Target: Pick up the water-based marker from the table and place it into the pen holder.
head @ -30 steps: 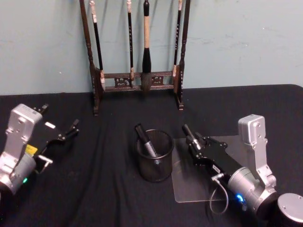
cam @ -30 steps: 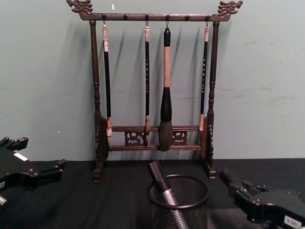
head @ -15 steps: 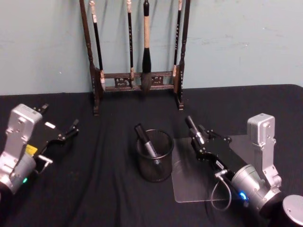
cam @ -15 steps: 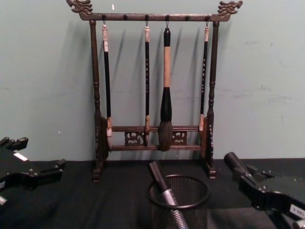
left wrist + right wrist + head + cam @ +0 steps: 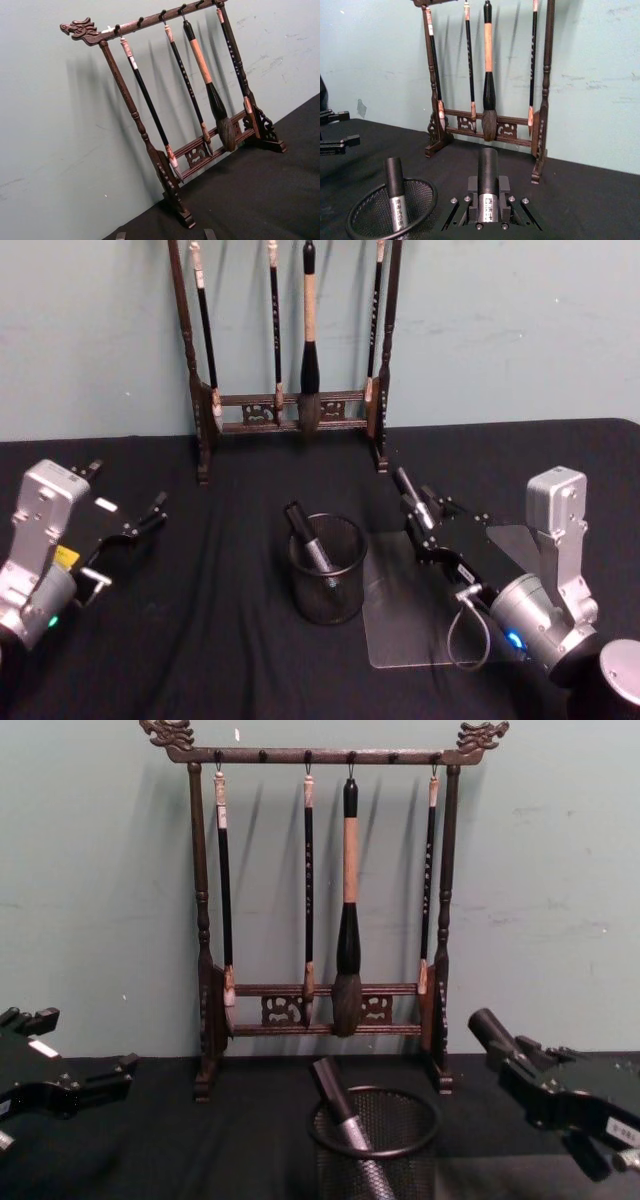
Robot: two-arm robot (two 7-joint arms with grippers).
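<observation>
Well apart at ten o'clock from the pen holder [image 5: 330, 608], the left gripper [image 5: 127, 487] is held open, another marker [image 5: 308, 538] is leaned inside that holder, and at two o'clock the water-based marker [image 5: 405, 488] is clamped in the right gripper [image 5: 421, 517], raised off the table [image 5: 230, 640].

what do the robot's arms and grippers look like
Both arms are silver-grey with boxy wrist housings and black grippers. The left gripper carries a white sticker, a yellow label and a green light. The right gripper has a blue light and a looping grey cable behind it.
</observation>
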